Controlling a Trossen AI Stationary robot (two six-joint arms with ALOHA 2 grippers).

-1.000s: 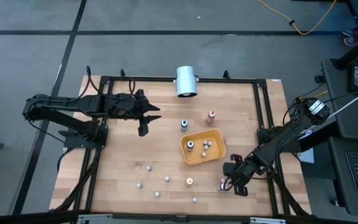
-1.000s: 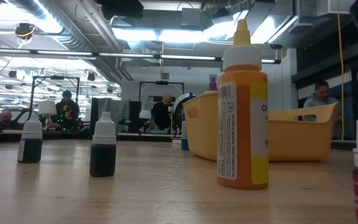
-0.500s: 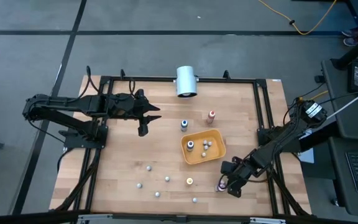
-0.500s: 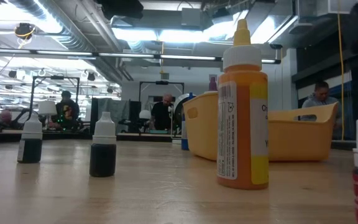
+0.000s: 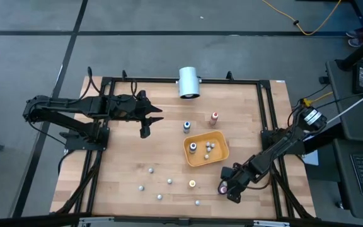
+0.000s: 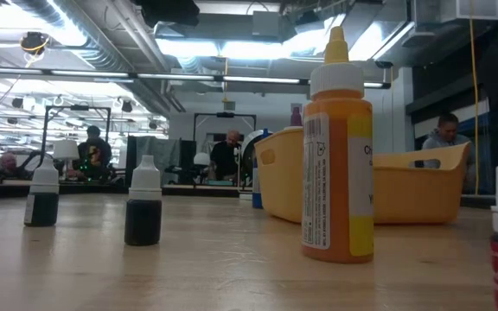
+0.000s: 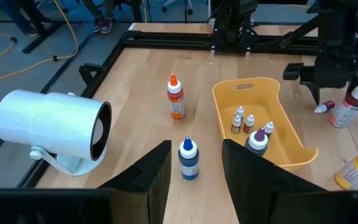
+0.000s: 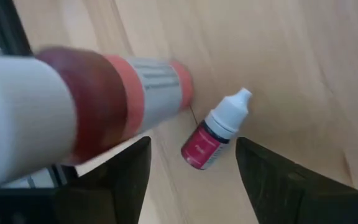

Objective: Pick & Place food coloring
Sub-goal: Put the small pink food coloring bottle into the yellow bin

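Five bottles (image 5: 209, 148) sit in your tray (image 5: 222, 157); ten remain outside it. Right gripper (image 5: 226, 190) jaws open over one; left gripper's (image 5: 147, 120) are partly open.

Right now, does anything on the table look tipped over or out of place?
Yes. A small red bottle lies on its side on the wood by the open right gripper, beside a bigger red bottle; the other loose bottles stand upright.

An open-plan robotics lab: exposed ceiling ducts (image 6: 102, 39), strip lights (image 6: 232, 78), seated people (image 6: 225, 160) and more framed rigs (image 6: 76, 130) beyond the wooden table (image 5: 125, 157).
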